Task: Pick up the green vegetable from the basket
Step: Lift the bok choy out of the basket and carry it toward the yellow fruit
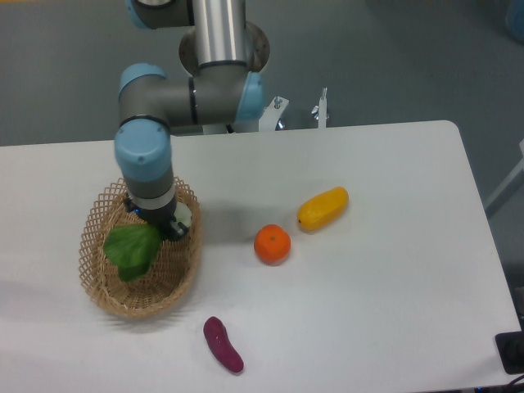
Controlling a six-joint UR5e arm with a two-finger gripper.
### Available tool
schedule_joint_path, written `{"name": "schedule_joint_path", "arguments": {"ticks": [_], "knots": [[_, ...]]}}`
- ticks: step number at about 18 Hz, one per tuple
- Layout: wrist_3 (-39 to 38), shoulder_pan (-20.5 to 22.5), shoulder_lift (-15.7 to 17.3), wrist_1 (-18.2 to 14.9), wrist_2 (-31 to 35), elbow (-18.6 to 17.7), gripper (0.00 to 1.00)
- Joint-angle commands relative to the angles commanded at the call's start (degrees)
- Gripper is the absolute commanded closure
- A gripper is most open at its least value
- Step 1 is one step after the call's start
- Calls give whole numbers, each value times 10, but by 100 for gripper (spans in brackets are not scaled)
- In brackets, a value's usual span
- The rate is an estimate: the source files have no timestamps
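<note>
**Down in the basket, at the bok choy**

Lies inside the basket point(110, 296), the green vegetable point(133, 250), broad dark leaves spread toward the left-centre of the woven bowl. Sits immediately left of and slightly below the gripper point(168, 225), leaf edge meeting or running under the tool end; stalk end hidden behind the wrist, so cannot tell which way it points.

Reaches down from the base at the table's far edge, elbow folded left, grey forearm link crossing horizontally, then a blue-capped wrist dropping nearly straight down into the basket's upper right part. Covers the back rim of the wicker with the wrist housing.

Shows only a dark, compact tool end with a pale patch beside it, low inside the basket. Fingers not distinguishable from this angle; cannot tell how wide the jaws stand, nor whether anything is clamped between them. Appears in contact with, or just beside, the leaf's right edge.

Elsewhere on the white table point(385, 311): an orange point(273, 244) right of the basket, a yellow oblong fruit point(322, 208) just up and right of the orange, a purple eggplant-like piece point(223, 344) near the front edge, below and right of the basket. All three well apart from the arm.
</note>
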Motion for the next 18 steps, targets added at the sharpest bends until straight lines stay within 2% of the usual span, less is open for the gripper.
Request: {"name": "schedule_joint_path", "arguments": {"ticks": [6,13,16,18], "knots": [[23,63,12,-8,4,16,89],[158,174,25,-22,9,29,89],[206,209,24,-30,18,49,89],[210,226,18,-29,21,67,89]]}}
